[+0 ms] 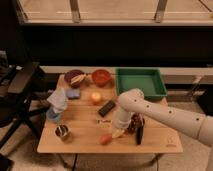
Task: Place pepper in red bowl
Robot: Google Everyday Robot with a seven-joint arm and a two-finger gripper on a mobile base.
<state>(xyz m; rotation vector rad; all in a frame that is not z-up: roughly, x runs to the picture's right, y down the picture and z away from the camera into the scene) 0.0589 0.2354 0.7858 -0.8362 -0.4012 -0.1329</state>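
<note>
Right now the end effector (pixel 118 132) hangs low over the wooden table (pixel 165 141), at the end of a white arm that comes in from 3 o'clock and bends downward. Whether it is apart or together cannot be told. The pepper (pixel 105 138) lies flat on the table close to the front edge, at about 6 o'clock from the table's middle. It sits just beside the end effector on its 8 o'clock side, and whether the two touch cannot be made out.

The red bowl (pixel 101 77) stands at the far edge, at about 12 o'clock, well apart from the pepper. Just beside it at 9 o'clock is a dark maroon bowl (pixel 75 77) with yellowish contents. A green bin (pixel 141 83) takes up the far corner toward 1 o'clock. A round yellow-orange fruit (pixel 96 97) rests between the red bowl and the table's middle, and a black rectangular block (pixel 106 108) lies near it at 5 o'clock. A dark grape bunch (pixel 135 124) sits just beside the end effector at 3 o'clock. A small metal cup (pixel 62 132) stands toward 8 o'clock.
</note>
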